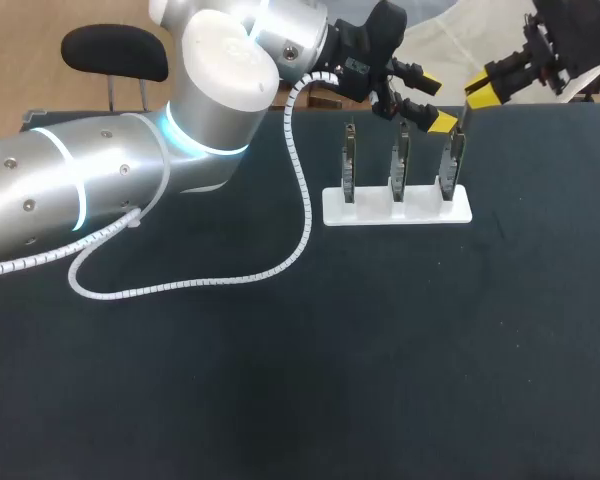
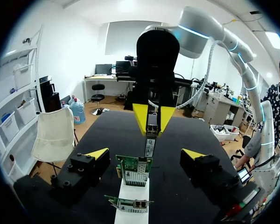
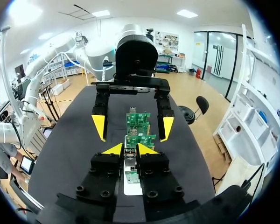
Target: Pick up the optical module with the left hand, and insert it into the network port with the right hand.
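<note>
The optical module (image 2: 150,145), a slim silver bar, hangs upright with my right gripper (image 2: 152,120) shut on its upper end. Its lower tip sits just above the port of a green network card (image 2: 134,171). In the head view that module (image 1: 462,125) is over the rightmost of three cards (image 1: 450,165) on a white stand (image 1: 397,207), and my right gripper (image 1: 477,95) comes in from the back right. My left gripper (image 1: 435,103) stands open right beside it, holding nothing. In the right wrist view the module (image 3: 129,154) sits between my right gripper's (image 3: 129,149) tips.
Two more cards (image 1: 349,160) (image 1: 401,160) stand upright in the same stand. My left arm's white coiled cable (image 1: 300,200) trails over the black tabletop to the left of the stand. The left gripper's fingers (image 3: 99,126) flank the row of cards.
</note>
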Controlling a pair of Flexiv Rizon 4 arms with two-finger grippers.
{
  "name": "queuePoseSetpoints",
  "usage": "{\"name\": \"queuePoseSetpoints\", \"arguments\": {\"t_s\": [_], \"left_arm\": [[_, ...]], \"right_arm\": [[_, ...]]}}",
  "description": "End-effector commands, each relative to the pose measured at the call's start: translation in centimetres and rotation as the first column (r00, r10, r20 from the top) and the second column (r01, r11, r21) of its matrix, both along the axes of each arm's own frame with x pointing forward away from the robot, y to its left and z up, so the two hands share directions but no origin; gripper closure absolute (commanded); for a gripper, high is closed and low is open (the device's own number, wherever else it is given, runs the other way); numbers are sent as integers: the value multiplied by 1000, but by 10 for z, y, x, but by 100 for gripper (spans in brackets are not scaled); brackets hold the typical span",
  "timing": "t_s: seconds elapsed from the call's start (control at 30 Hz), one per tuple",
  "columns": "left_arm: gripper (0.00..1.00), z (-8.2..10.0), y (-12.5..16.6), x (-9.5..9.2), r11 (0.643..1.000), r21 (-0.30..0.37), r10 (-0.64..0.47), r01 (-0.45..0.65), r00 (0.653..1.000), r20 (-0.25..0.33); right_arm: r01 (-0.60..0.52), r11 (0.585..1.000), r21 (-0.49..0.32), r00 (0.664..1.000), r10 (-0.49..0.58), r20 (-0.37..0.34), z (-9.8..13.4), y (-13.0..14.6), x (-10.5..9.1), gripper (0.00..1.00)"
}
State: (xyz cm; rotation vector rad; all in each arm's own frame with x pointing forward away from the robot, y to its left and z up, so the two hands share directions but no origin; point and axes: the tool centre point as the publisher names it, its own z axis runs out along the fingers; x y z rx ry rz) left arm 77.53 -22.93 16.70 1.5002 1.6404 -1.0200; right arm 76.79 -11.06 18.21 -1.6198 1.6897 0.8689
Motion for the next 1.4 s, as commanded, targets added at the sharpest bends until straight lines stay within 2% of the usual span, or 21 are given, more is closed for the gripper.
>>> {"name": "queuePoseSetpoints", "arguments": {"t_s": [0.03,1.4], "left_arm": [[0,0,-1,3,1000,2,-5,5,1000,-1],[0,0,-1,3,1000,2,-5,5,1000,-1]], "right_arm": [[-10,1000,-4,1000,10,-10,0,0,5,100],[-41,998,-37,999,40,-30,-14,3,16,100]]}}
